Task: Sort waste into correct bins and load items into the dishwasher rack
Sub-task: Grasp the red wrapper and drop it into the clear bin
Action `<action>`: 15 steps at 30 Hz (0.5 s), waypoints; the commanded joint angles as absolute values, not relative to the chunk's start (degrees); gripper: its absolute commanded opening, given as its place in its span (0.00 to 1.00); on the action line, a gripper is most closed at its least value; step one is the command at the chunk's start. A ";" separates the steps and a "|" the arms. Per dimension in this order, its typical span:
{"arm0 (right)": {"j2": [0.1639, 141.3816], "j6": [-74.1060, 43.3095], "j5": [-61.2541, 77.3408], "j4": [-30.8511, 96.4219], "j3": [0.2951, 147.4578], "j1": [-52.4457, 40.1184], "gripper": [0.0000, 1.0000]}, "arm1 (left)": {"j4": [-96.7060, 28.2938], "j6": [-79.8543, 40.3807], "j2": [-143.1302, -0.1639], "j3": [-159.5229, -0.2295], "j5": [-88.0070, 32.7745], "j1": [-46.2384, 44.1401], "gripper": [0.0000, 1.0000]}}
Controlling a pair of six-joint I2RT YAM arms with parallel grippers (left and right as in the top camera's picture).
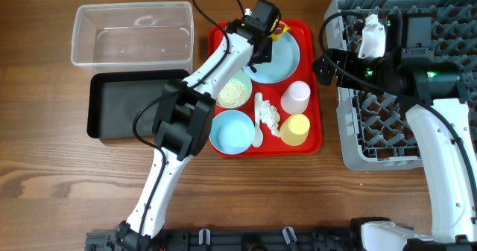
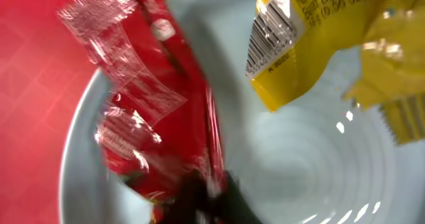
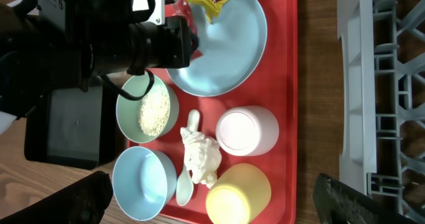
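Observation:
My left gripper (image 2: 206, 199) is shut on a red wrapper (image 2: 153, 117) over the light blue plate (image 2: 299, 157). A yellow wrapper (image 2: 312, 38) lies beside it on the plate. From overhead, the left gripper (image 1: 262, 36) is at the plate's (image 1: 282, 57) far left edge. The right gripper (image 1: 326, 65) hangs open and holds nothing, between the red tray (image 1: 314, 135) and the dishwasher rack (image 1: 402, 132). On the tray are a green bowl (image 3: 133, 98) of rice grains (image 3: 155, 111), a blue bowl (image 3: 139, 181), a white cup (image 3: 246, 131), a yellow cup (image 3: 239, 194), a tissue (image 3: 201, 154) and a spoon (image 3: 184, 187).
A clear tub (image 1: 133, 33) stands at the back left with a black tray (image 1: 123, 102) in front of it, both left of the red tray. The left arm reaches over the green bowl. The rack fills the right side under the right arm.

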State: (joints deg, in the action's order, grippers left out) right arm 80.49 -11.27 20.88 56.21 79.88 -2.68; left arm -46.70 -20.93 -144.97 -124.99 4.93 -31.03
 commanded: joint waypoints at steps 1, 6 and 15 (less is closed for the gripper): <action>80.71 -10.63 20.27 56.21 80.93 -2.70 1.00 | -47.44 -21.69 -146.93 -125.01 4.58 -31.40 0.04; 80.71 -10.72 20.32 56.21 80.93 -2.70 0.99 | -48.86 -20.73 -133.88 -125.16 4.82 -31.00 0.04; 80.71 -12.01 20.27 56.21 80.93 -2.70 1.00 | -52.90 -19.79 -122.56 -124.97 12.53 -14.59 0.04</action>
State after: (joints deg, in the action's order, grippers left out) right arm 80.49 -11.75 20.88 56.21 79.88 -2.68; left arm -51.37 -20.25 -118.34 -126.19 13.08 -18.79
